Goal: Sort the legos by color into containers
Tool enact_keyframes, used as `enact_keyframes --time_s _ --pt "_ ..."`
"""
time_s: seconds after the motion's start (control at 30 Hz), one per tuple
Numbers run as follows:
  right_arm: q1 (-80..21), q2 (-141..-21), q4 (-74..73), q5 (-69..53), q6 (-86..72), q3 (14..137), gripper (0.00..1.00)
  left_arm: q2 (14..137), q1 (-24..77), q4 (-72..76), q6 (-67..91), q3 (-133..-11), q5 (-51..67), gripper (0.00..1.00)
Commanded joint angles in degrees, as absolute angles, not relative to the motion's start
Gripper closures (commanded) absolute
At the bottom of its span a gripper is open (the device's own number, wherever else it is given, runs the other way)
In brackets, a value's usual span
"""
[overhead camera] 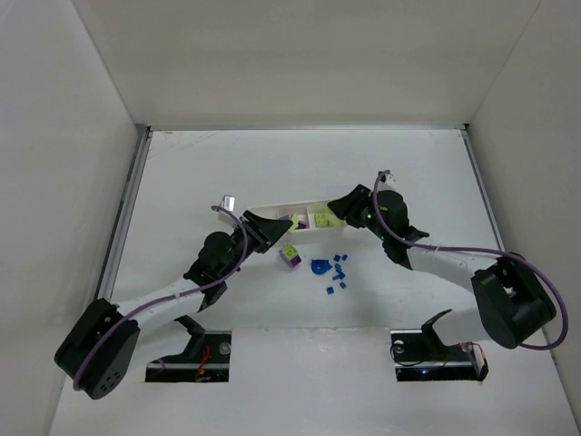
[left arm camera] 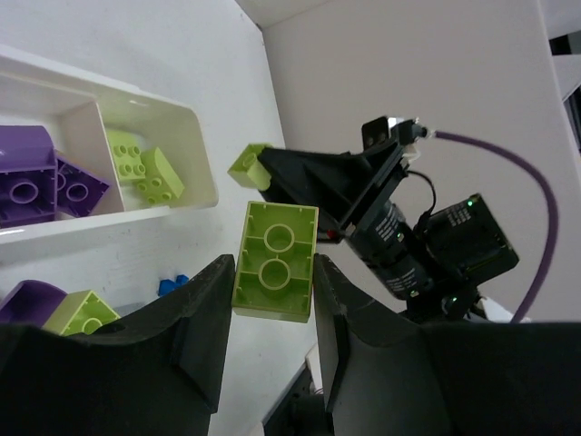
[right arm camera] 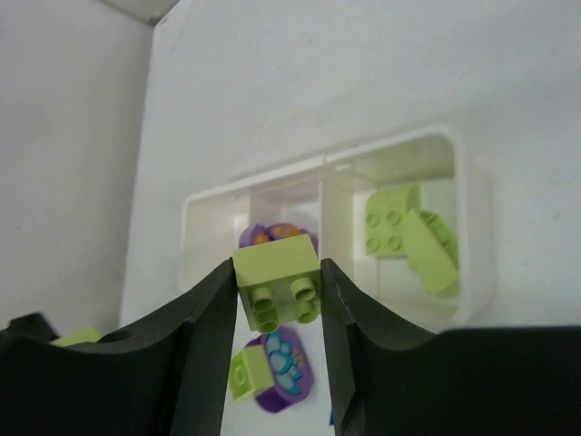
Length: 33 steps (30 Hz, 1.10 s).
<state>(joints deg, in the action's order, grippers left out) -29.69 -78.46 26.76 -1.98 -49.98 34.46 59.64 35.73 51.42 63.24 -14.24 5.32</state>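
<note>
The white tray (overhead camera: pixel 292 207) lies mid-table between both grippers. My left gripper (overhead camera: pixel 275 227) is shut on a lime-yellow brick (left arm camera: pixel 275 261), held underside-up by the fingertips above the tray's middle compartment. My right gripper (overhead camera: pixel 336 211) is shut on another lime-yellow brick (right arm camera: pixel 280 277), studs toward the camera, above the tray (right arm camera: pixel 472 227). The end compartment holds two lime bricks (right arm camera: pixel 408 232); the middle one holds purple bricks (left arm camera: pixel 41 186). The third compartment is mostly hidden.
On the table in front of the tray lie a purple piece with a lime brick (overhead camera: pixel 290 256), a larger blue piece (overhead camera: pixel 320 267) and several tiny blue bricks (overhead camera: pixel 338 271). White walls enclose the table at the left, back and right.
</note>
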Motion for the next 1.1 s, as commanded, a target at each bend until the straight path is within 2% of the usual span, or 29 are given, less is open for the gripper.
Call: enact_keyframes --time_s 0.0,0.13,0.27,0.4,0.53,0.6,0.73,0.97,1.07 --pt "-30.71 -79.8 21.89 6.59 -42.63 38.67 0.52 61.25 37.48 51.42 59.24 -18.54 3.96 0.82" --pt "-30.45 -81.21 21.36 6.5 -41.84 39.99 0.41 64.76 39.15 50.36 57.66 -21.17 1.85 0.82" --pt "-30.72 -79.73 21.01 5.63 -40.87 39.73 0.39 68.9 40.64 48.52 55.11 -24.78 0.88 0.82" --pt "-30.28 -73.58 20.65 6.32 -40.26 36.66 0.43 73.99 42.23 45.45 52.13 -29.69 -0.96 0.82" --pt "-29.4 -65.94 21.27 8.52 -40.17 31.83 0.59 79.09 44.07 41.67 47.03 -35.67 -4.12 0.81" --pt "-28.87 -63.21 21.27 10.1 -40.25 30.07 0.63 81.99 44.69 38.86 44.75 -39.18 -5.44 0.81" --pt "-27.56 -60.3 20.74 11.51 -40.17 28.74 0.62 88.23 45.83 34.64 41.05 -45.86 -7.11 0.8" --pt "-26.67 -60.21 20.65 12.22 -40.61 28.21 0.52 98.16 47.5 30.24 36.66 -55.62 -10.89 0.78" --pt "-26.67 -60.55 20.83 12.39 -40.61 28.21 0.51 100.63 47.77 28.92 36.21 -58.53 -11.69 0.73"
